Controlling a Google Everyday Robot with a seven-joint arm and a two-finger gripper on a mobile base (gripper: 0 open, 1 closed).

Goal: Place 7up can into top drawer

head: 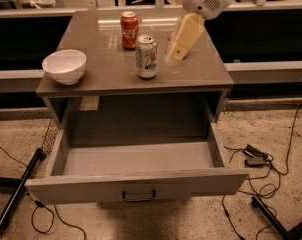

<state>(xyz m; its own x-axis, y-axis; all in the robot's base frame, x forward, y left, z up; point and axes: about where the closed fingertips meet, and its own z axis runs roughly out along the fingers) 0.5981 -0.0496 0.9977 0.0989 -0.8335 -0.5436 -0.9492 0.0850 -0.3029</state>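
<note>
The 7up can (pixel 146 56), silver-white with green markings, stands upright on the grey cabinet top (pixel 106 74), near its middle. My gripper (pixel 174 55) hangs from the white arm at the upper right, just right of the can and apart from it, holding nothing that I can see. The top drawer (pixel 136 186) is pulled wide open below the cabinet top, with its dark handle (pixel 139 195) at the front middle, and its inside is bare.
A red cola can (pixel 129 30) stands behind the 7up can. A white bowl (pixel 64 65) sits at the top's left edge. Cables and a small black box (pixel 255 156) lie on the floor at the right, and a black bar (pixel 18 189) at the left.
</note>
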